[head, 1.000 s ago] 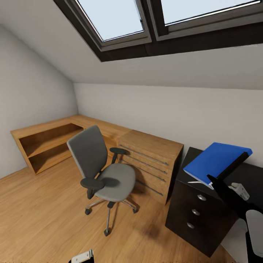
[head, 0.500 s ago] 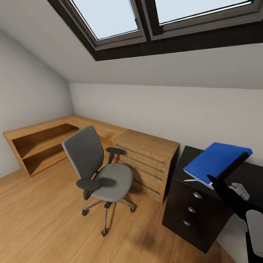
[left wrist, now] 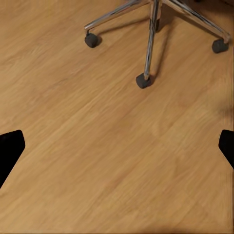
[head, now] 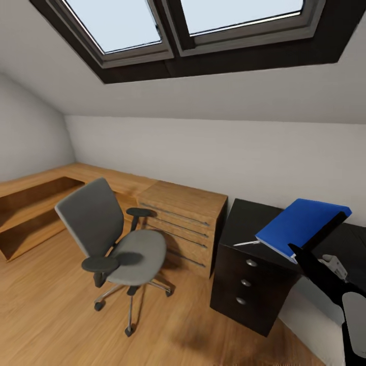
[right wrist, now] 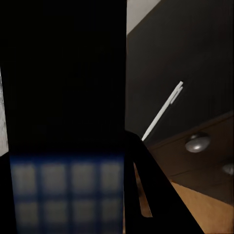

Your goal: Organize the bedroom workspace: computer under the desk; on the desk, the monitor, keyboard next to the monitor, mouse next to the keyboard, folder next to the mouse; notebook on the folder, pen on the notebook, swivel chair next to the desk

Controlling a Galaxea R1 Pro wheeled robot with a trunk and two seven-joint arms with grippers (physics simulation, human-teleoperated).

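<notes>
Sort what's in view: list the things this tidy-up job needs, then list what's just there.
Job things: blue folder held in the right gripper; swivel chair; pen; black desk.

Just there: wooden drawer unit; wooden shelf; skylights.

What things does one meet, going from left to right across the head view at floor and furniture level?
Open wooden shelf unit → grey swivel chair → light wooden drawer cabinet → black desk with drawers → blue folder held by the right gripper.
</notes>
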